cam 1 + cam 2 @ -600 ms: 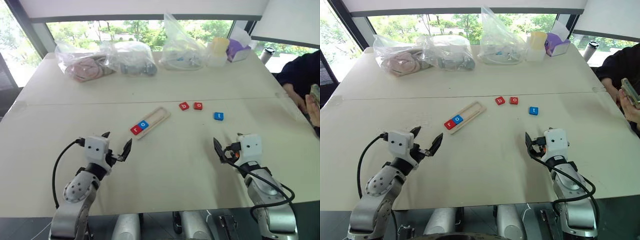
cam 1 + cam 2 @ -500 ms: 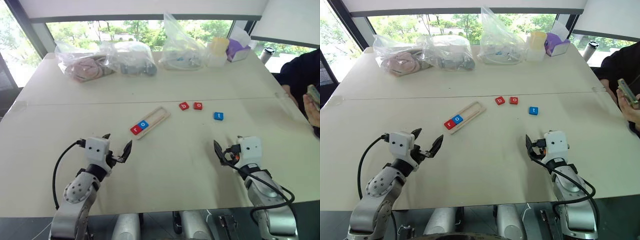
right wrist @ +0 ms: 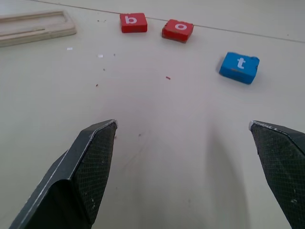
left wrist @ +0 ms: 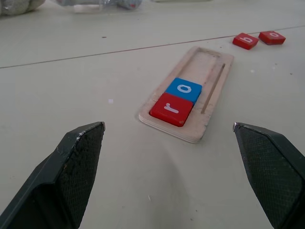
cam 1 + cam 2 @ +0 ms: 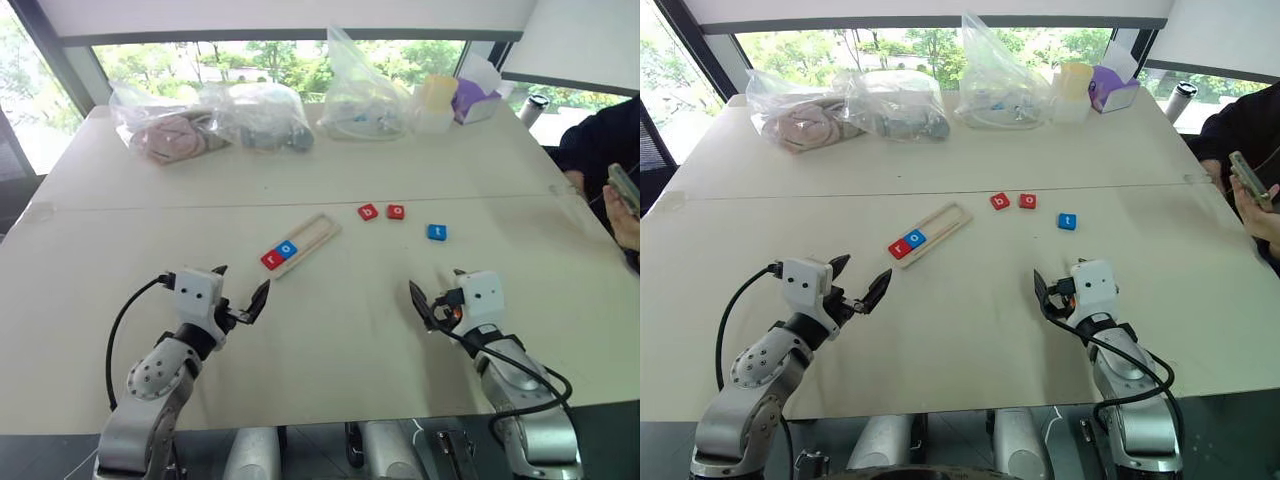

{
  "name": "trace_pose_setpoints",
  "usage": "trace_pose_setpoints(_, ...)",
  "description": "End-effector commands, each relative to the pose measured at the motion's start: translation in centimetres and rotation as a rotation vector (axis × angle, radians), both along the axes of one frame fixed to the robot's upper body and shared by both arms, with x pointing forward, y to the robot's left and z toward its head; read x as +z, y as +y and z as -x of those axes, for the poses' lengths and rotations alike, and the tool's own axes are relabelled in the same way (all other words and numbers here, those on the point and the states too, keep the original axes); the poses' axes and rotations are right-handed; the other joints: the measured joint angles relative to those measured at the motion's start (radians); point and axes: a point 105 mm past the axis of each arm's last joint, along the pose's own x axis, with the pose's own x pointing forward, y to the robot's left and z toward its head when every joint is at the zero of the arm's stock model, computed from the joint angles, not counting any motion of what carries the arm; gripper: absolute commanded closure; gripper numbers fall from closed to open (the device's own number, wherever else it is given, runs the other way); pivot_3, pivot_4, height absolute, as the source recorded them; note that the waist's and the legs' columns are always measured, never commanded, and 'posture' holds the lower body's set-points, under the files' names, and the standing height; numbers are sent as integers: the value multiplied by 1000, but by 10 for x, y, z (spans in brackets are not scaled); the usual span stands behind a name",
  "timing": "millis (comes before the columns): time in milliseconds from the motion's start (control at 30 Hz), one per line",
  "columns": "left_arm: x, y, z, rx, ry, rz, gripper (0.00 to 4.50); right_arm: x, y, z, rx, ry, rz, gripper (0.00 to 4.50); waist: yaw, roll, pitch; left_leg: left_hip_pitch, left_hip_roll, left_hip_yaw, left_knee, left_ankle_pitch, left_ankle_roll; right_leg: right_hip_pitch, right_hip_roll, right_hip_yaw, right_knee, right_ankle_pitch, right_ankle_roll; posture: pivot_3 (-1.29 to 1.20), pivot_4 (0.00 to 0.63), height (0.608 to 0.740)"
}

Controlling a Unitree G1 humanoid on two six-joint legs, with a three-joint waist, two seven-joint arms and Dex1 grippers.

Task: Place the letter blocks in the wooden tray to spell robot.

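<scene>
- Letter blocks: red "r" (image 4: 171, 109) and blue "o" (image 4: 184, 89) sit side by side at the near end of the wooden tray (image 5: 303, 241); rest of the tray holds nothing.
- Wooden tray lies at a slant on the table (image 5: 330, 330), near the seam across the tabletop.
- Loose blocks, taken from the tray: red "b" (image 5: 368, 212) just off its far end, red "o" (image 5: 397, 212) just beside "b", blue "t" (image 5: 437, 232) further right, apart from the pair.
- Left wrist view gives the tray close up, letters readable, with a thin groove along its inner floor; the head views give no such detail.
- Right wrist view reads "b", "o", "t" clearly and catches one tray corner (image 3: 35, 27).
- Head views add plastic bags (image 5: 215, 118) at the table's far edge and a person's hand with a phone (image 5: 1252, 195) at far right.
- Left gripper (image 5: 238, 294): fingers spread wide, holding nothing; near side of the tray, well apart from it.
- Right gripper (image 5: 1054, 292): fingers spread wide, holding nothing; nearer than "t", well apart.
</scene>
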Motion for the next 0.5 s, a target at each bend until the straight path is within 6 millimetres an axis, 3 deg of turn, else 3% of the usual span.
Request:
trace_pose_setpoints(33, 14, -3, 0, -30, -45, -11, 41, 6, 0, -3, 4, -38, 12, 0, 0, 0, 0, 0, 0, 0, 0, 0, 0, 0, 0, 0, 0, 0, 0, 0, 150, 740)
trace_pose_setpoints(333, 17, 2, -9, -84, -55, -44, 41, 12, 15, -8, 53, -71, 14, 0, -1, 0, 0, 0, 0, 0, 0, 0, 0, 0, 0, 0, 1, 0, 0, 0, 150, 740)
trace_pose_setpoints(500, 26, 10, -30, -151, -66, -46, 41, 24, 14, -16, 48, -119, 12, 0, 2, 0, 0, 1, 0, 0, 0, 0, 0, 0, 1, 0, 2, 0, 0, 0, 150, 740)
